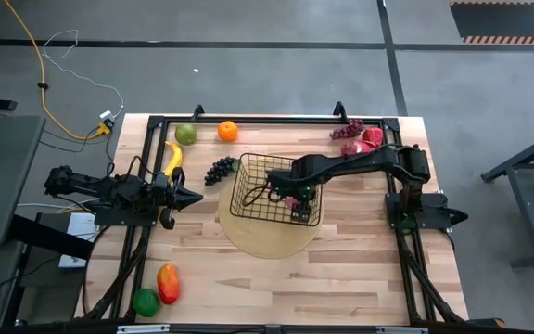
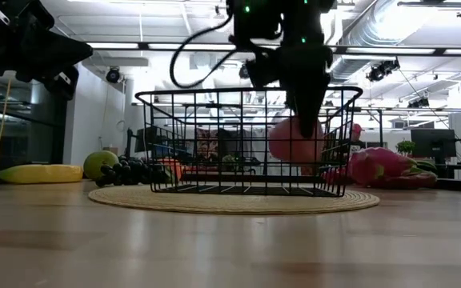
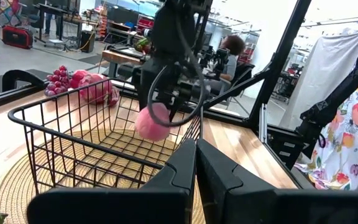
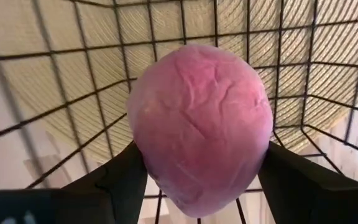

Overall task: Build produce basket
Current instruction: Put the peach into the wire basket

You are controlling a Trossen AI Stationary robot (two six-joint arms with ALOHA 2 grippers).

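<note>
The black wire basket (image 1: 248, 160) stands on a round woven mat (image 1: 267, 239) at the table's middle. My right gripper (image 1: 299, 197) reaches down into it and is shut on a pink peach (image 4: 201, 124), which also shows through the mesh (image 2: 293, 140). My left gripper (image 1: 193, 197) waits shut, level, left of the basket, touching nothing. The rest of the produce lies on the table: banana (image 1: 172, 156), green pear (image 1: 185, 134), orange (image 1: 227, 131) and purple grapes (image 1: 220, 169). My right gripper pinches the peach between its two fingers (image 4: 120, 177), one on each of its opposite sides (image 4: 145, 155). The fingers come from above and point down. The peach hangs inside the basket, clear of the basket's floor (image 2: 238, 190).
Red grapes (image 1: 350, 128) and a pink dragon fruit (image 1: 367, 141) lie at the far right. A red-orange mango (image 1: 168, 283) and a green ball (image 1: 146, 301) lie near the front left corner. Bare wood shows in front of the mat.
</note>
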